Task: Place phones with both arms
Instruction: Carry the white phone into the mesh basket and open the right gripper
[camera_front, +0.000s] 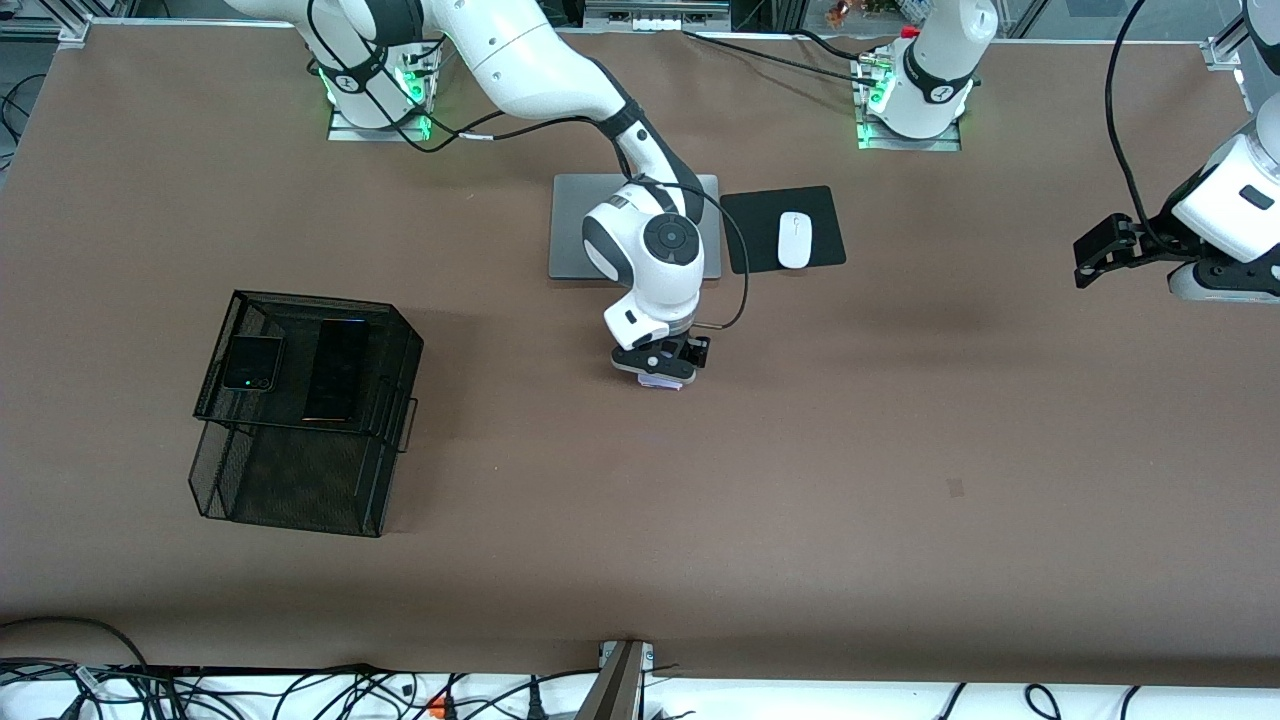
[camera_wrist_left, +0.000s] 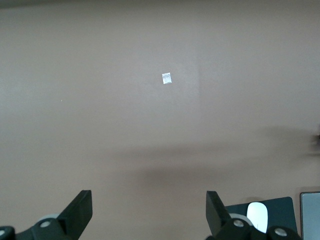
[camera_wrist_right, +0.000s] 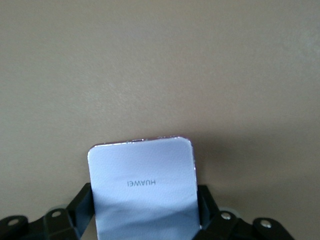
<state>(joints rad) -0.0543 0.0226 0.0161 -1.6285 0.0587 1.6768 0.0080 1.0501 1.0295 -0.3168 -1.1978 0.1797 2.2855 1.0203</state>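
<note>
Closing on the white-pink flip phone (camera_wrist_right: 142, 187) at mid-frame of the front view, the right gripper (camera_front: 660, 366) is pinching its two side edges against the surface (camera_front: 800, 480); a shallow edge grip could be letting it slip on lifting. The mesh basket (camera_front: 300, 500) at lower left is already holding the black flip phone (camera_front: 250, 362) and long black slab (camera_front: 336, 369). The left gripper (camera_front: 1100, 250), jaws apart, is waiting at the right edge.

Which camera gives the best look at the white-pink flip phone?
The right wrist view: the white-pink flip phone is at its lower middle, logo readable, between the right gripper's fingers. The front view shows only a sliver under that gripper. The left wrist view misses it.
</note>
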